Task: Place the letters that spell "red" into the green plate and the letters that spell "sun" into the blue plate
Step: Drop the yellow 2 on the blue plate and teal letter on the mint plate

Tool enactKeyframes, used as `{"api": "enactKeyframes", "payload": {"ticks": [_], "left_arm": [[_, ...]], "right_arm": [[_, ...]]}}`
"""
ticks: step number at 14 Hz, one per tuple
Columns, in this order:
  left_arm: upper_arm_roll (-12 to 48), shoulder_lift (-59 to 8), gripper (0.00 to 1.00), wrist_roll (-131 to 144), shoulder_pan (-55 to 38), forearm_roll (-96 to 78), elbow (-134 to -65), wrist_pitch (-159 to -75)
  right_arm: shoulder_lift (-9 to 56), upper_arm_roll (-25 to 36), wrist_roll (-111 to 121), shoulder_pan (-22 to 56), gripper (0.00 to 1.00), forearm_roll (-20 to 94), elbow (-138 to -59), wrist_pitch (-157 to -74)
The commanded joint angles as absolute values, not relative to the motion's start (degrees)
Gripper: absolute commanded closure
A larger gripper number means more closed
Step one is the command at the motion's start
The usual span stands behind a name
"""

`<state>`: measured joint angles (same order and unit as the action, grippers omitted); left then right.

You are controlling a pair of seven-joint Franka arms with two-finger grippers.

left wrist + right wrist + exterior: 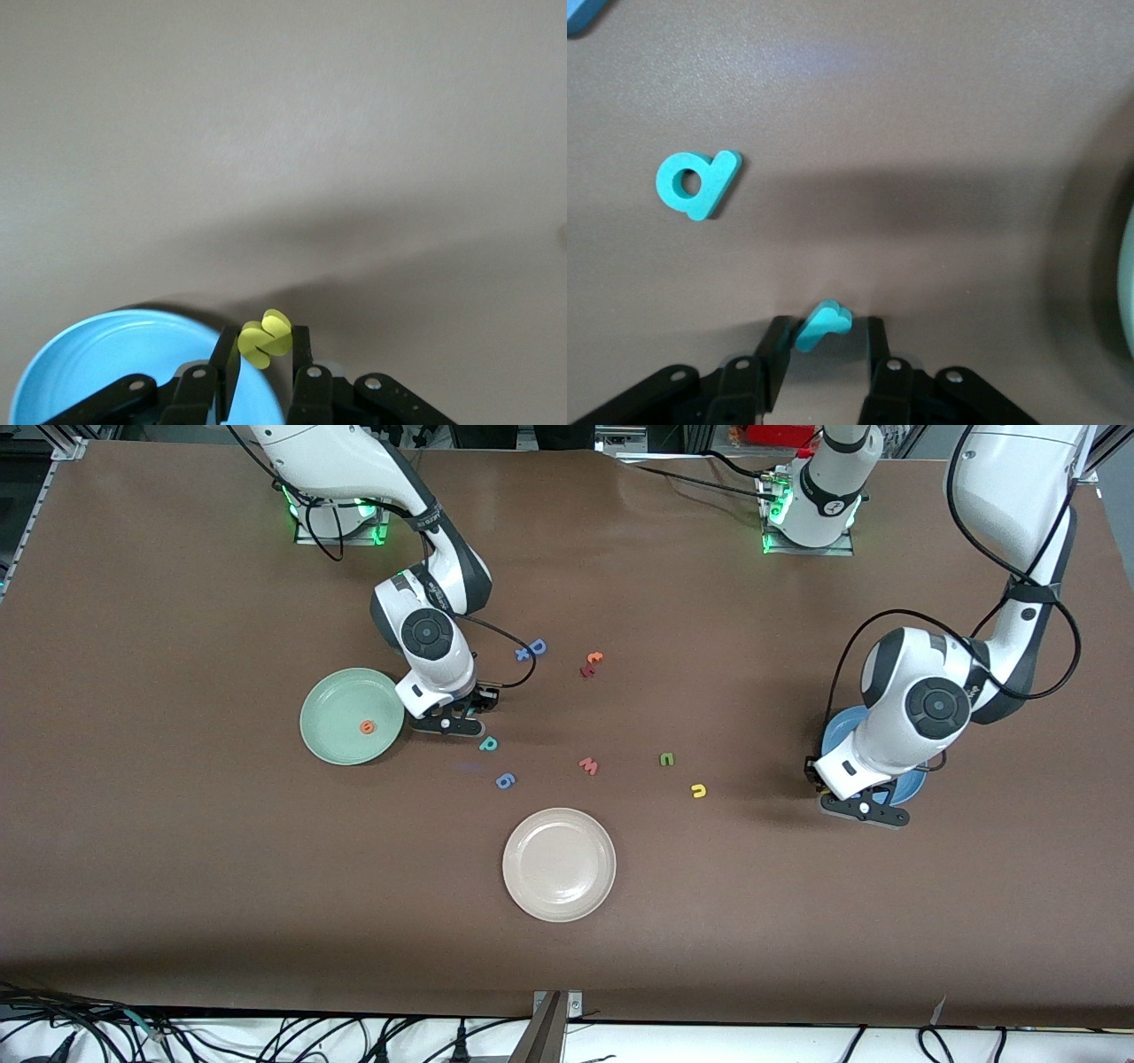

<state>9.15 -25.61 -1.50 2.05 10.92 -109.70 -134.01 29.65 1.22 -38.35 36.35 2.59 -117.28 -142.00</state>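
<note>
My left gripper point(864, 808) point(266, 335) is shut on the yellow s point(271, 331) and hangs over the rim of the blue plate point(837, 733) point(106, 363). My right gripper point(449, 724) point(827, 324) is down at the table beside the green plate point(332, 735), open. The teal r point(820, 331) stands tilted between its fingers, against one and apart from the other. The orange e point(367, 727) lies in the green plate. The teal d point(488, 743) point(696, 183) lies close by on the table. The dark green n point(666, 759) and yellow u point(699, 790) lie toward the left arm's end.
A cream-white plate point(559, 864) sits nearest the front camera. Loose letters lie mid-table: a blue g point(505, 781), a red w point(588, 765), a blue capital D point(537, 646) and an orange-and-red pair point(591, 664).
</note>
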Motion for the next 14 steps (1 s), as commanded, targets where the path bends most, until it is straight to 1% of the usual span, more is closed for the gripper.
{"api": "enactKeyframes", "payload": {"ticks": [1, 2, 3, 4, 9, 10, 11, 13, 14], "left_arm": [[9.05, -21.8, 0.79, -7.89, 3.25, 11.51, -114.6, -133.86], [9.05, -21.54, 0.79, -9.56, 3.6, 11.51, -115.48, -133.86], [9.05, -21.27, 0.79, -10.97, 4.39, 11.51, -115.84, -133.86], [9.05, -20.57, 0.79, -13.07, 5.26, 11.51, -116.62, -133.86], [9.05, -20.3, 0.79, -17.05, 7.99, 11.51, -118.73, -134.21], [9.05, -20.39, 0.79, -17.05, 8.52, 11.51, -119.61, -134.56], [8.97, -20.91, 0.79, -17.05, 8.61, 11.51, -119.79, -135.0], [8.7, -22.67, 0.78, -17.05, 8.61, 11.51, -120.23, -137.71], [8.27, -22.94, 0.78, -16.96, 8.61, 11.51, -120.41, -138.59]], "right_arm": [[29.36, 1.41, -38.94, 36.83, 0.72, 3.43, -117.86, -142.73], [29.36, 1.41, -38.94, 36.83, 0.78, 3.43, -117.86, -142.82], [29.36, 1.41, -38.94, 36.83, 0.81, 3.43, -117.86, -142.74], [29.27, 1.41, -38.85, 36.83, 0.88, 3.43, -117.77, -142.65], [27.08, 1.76, -37.97, 36.65, 0.92, 3.43, -117.51, -141.25], [26.9, 1.84, -38.14, 36.65, 0.98, 3.43, -117.42, -140.54], [26.72, 1.85, -38.06, 36.65, 1.0, 3.43, -117.33, -140.54], [25.67, 2.11, -37.88, 36.56, 1.0, 3.43, -117.33, -140.19], [24.97, 2.89, -37.71, 36.56, 1.0, 3.34, -117.16, -138.53]]}}
